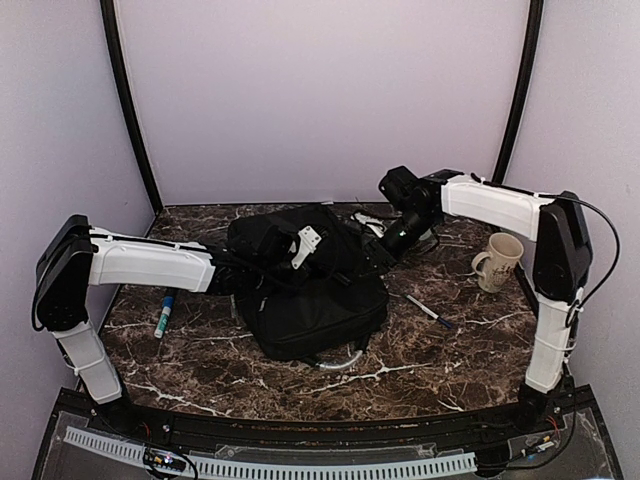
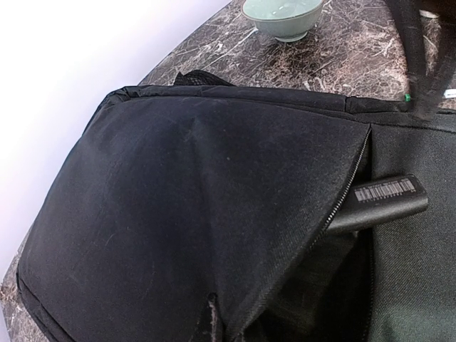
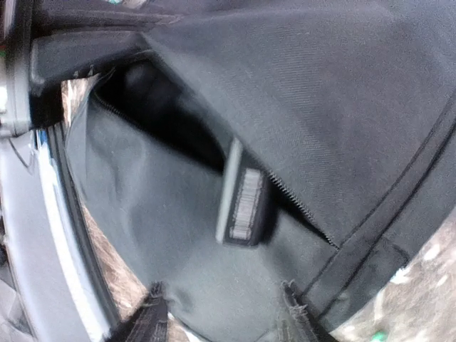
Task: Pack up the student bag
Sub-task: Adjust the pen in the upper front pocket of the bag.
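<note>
— Where is the bag sitting?

— On my feed the student bag [image 1: 320,310] lies in the middle of the counter [image 1: 450,360], its near end towards the arm bases. A marker [image 1: 163,316] lies on the marble to its left and a pen [image 1: 428,311] to its right, both apart from it.

— And the jaws?

— The left jaws are clenched on the edge of the bag's flap and hold it raised (I see only their tips, at the bottom of that wrist view). The right jaws are released, fingertips [image 3: 151,317] apart, aimed at the pocket mouth.

— Anything in that pocket?

— A black slab [image 2: 385,199] with a barcode label pokes out of the unzipped opening, under the lifted flap. Further back, a cream mug [image 1: 497,262] stands upright on the right of the counter. To the right of the bag's back part sits a pale green bowl [image 2: 281,18].
</note>
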{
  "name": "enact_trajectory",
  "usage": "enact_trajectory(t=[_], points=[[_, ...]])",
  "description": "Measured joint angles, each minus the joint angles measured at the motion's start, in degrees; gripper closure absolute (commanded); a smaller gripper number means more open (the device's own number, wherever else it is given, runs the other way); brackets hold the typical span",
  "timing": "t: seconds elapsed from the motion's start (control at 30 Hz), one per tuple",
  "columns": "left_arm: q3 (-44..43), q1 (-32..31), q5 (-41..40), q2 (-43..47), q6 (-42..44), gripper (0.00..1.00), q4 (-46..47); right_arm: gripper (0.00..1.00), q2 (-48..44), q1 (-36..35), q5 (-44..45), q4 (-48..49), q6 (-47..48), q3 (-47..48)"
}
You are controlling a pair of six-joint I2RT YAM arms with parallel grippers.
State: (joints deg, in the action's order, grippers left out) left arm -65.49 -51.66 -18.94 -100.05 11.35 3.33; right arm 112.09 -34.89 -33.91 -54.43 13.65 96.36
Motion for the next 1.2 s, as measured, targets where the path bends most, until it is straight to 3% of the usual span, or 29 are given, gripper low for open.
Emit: enact_trajectory(t=[0.07, 0.17, 0.5, 0.97, 1.2], points=[[0.0, 0.0, 0.02, 0.0, 0.0, 0.98, 0.0, 0.87, -1.62, 0.09, 0.57, 0.92, 2.32, -2.58], [0.0, 0.0, 0.02, 0.02, 0.0, 0.98, 0.02, 0.91, -2.12, 0.04, 0.61, 2.75, 4.68, -5.53], [0.13, 0.0, 0.09, 0.33, -0.02, 0.98, 0.0, 0.92, 1.64, 0.02, 0.17, 9.66, 3.78, -6.49], [0.52, 0.02, -0.44, 0.76, 0.04, 0.98, 0.02, 0.89, 10.97, -0.85, -9.09, 16.31, -9.03, 1.03], [0.7, 0.02, -1.16, 0.76, 0.07, 0.98, -0.04, 0.82, 8.35, -1.22, -6.99, 29.73, -19.15, -5.84]])
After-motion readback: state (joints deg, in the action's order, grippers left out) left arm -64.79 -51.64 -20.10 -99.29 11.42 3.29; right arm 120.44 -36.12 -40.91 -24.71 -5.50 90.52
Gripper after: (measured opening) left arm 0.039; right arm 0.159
